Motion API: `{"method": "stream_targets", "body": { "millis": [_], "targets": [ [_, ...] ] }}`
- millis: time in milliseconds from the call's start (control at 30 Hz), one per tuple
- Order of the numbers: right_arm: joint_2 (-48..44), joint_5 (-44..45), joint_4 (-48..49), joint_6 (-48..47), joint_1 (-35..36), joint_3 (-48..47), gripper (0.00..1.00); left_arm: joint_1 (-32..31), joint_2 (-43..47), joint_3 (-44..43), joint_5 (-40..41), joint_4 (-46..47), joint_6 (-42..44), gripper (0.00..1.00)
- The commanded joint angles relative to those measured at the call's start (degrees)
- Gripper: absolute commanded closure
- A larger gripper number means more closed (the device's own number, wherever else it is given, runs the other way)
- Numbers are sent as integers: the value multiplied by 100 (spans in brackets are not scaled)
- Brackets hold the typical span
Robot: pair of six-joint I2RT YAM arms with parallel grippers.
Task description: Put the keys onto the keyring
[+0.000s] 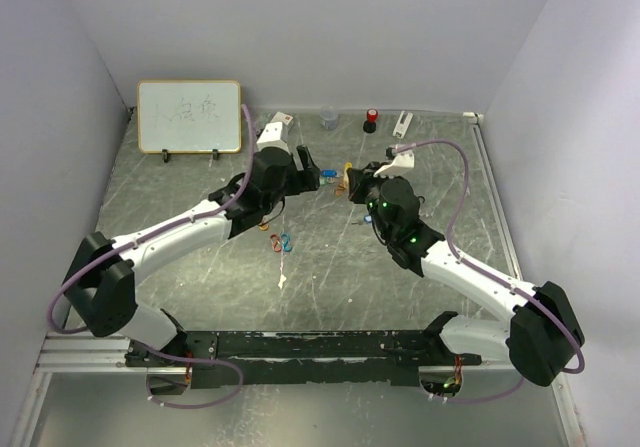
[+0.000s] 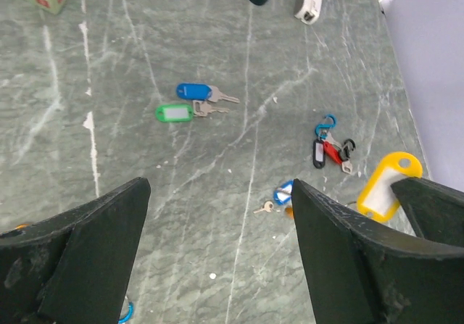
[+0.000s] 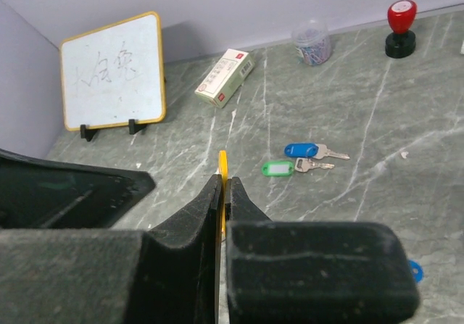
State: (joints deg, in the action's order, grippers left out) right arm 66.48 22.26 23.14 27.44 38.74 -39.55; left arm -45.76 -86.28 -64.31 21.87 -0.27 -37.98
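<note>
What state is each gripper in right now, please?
Left gripper: open, holding nothing.
Right gripper: closed on the yellow tag.

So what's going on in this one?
The right gripper is pinched shut on a yellow tag, holding it. The left gripper hovers close by, jaws open and empty. The blue-tagged key and green-tagged key lie side by side on the table, with neither gripper touching them.
</note>
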Motion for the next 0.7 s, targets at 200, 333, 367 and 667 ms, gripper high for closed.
{"method": "stream_targets", "body": {
  "millis": [200, 333, 367, 667],
  "targets": [
    [168, 1234, -727, -193, -108, -339, 100, 309, 637, 402, 204, 3, 4, 7],
    [216, 1209, -859, -179, -535, -263, 100, 369, 701, 462, 179, 10, 16, 7],
    [216, 1125, -871, -177, -677, -228, 100, 382, 700, 463, 178, -5, 20, 7],
    [575, 378, -701, -176, -1816, -16, 100, 479, 627, 474, 91, 25, 28, 8]
  ]
}}
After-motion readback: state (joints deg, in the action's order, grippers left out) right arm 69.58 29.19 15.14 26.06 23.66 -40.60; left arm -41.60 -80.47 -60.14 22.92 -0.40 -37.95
